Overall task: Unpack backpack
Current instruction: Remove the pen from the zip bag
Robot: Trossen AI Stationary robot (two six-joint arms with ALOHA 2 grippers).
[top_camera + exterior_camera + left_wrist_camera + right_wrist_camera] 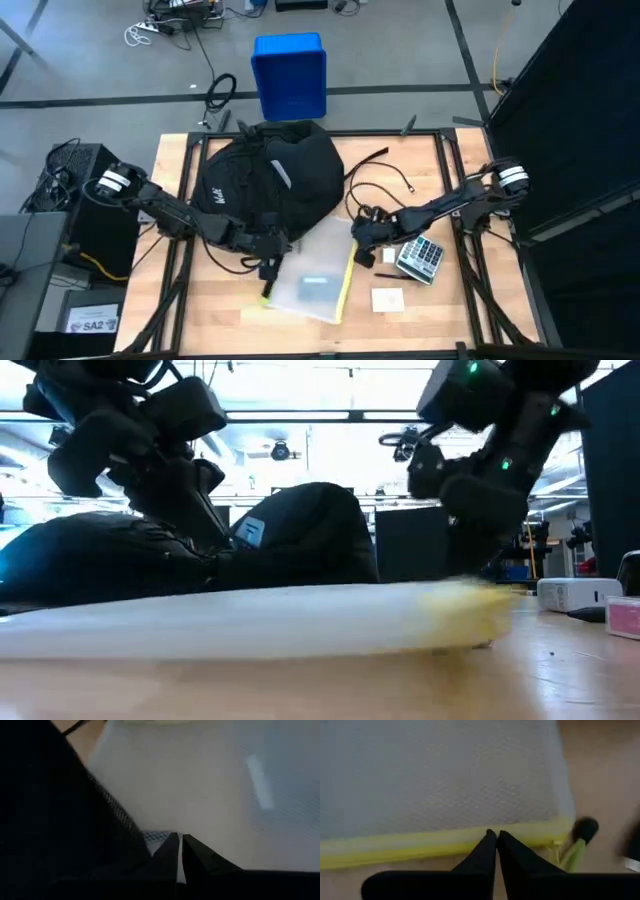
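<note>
Already you have several things out on the counter (180, 310): a translucent mesh pouch (312, 283) with a yellow zipper edge lies at the lower centre of the high view, and a calculator (421, 258), a small white card (388, 298) and a black cable (385, 185) lie to its right. The backpack (268, 180) sits at the upper centre of the counter, just above the pouch. Your left gripper (268, 243) is at the lower rim of the backpack, fingers (172, 857) closed with nothing visible between them. Your right gripper (362, 252) is at the yellow edge of the pouch, fingers (487, 852) pressed together too, holding nothing that I can see. Whether anything remains inside the backpack I cannot tell; you should check it.
</note>
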